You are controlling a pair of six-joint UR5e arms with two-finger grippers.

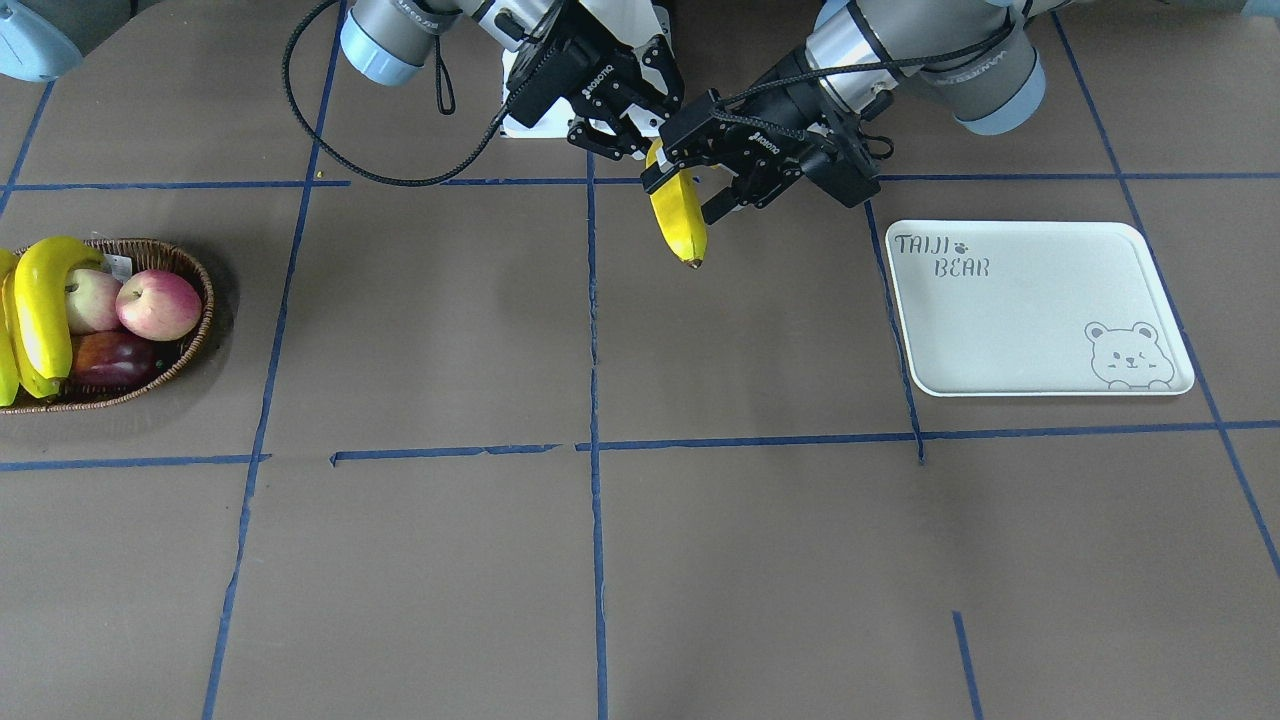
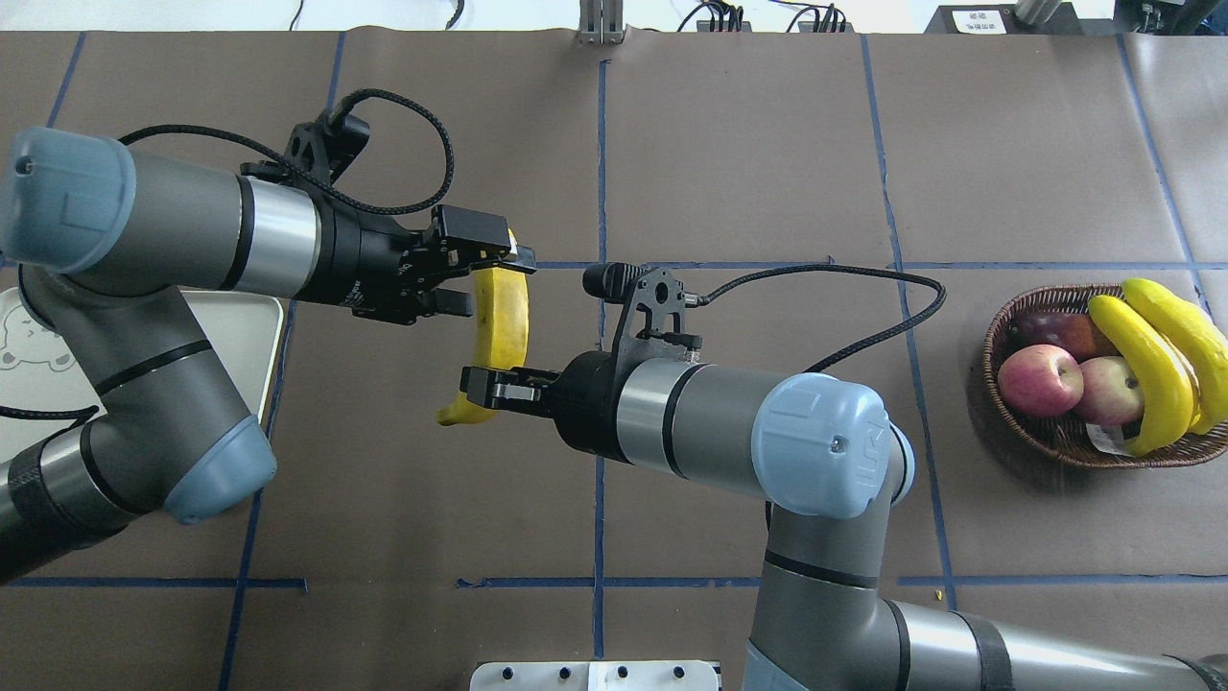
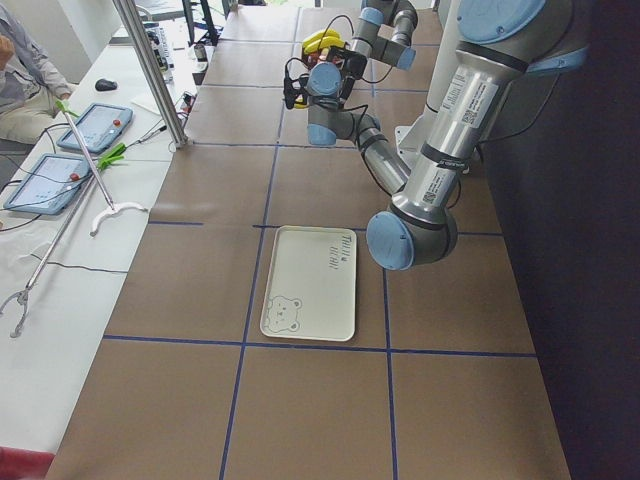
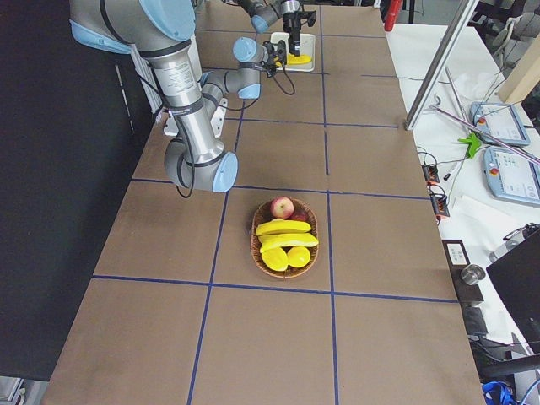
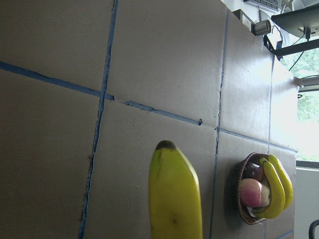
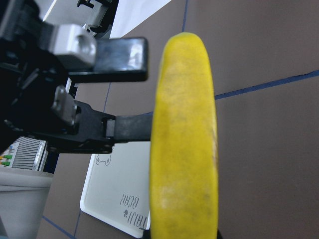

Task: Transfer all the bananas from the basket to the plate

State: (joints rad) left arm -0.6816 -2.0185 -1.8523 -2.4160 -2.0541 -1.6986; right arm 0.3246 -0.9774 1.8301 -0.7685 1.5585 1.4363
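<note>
So my right tool (image 2: 489, 387) is clamped on the near end of one banana (image 2: 504, 321), holding it up in the air over the middle of the counter (image 1: 450, 330). My left tool (image 1: 688, 196) has its fingers spread either side of that same banana, further along. In the right wrist view one finger sits just clear of the peel, so it's not gripping. The plate (image 1: 1040, 310) lies flat on my left, near the banana but apart from it. The other bananas (image 1: 45, 300) are in the basket (image 1: 205, 300) way over on my right, draped beside the apples (image 1: 158, 303).
</note>
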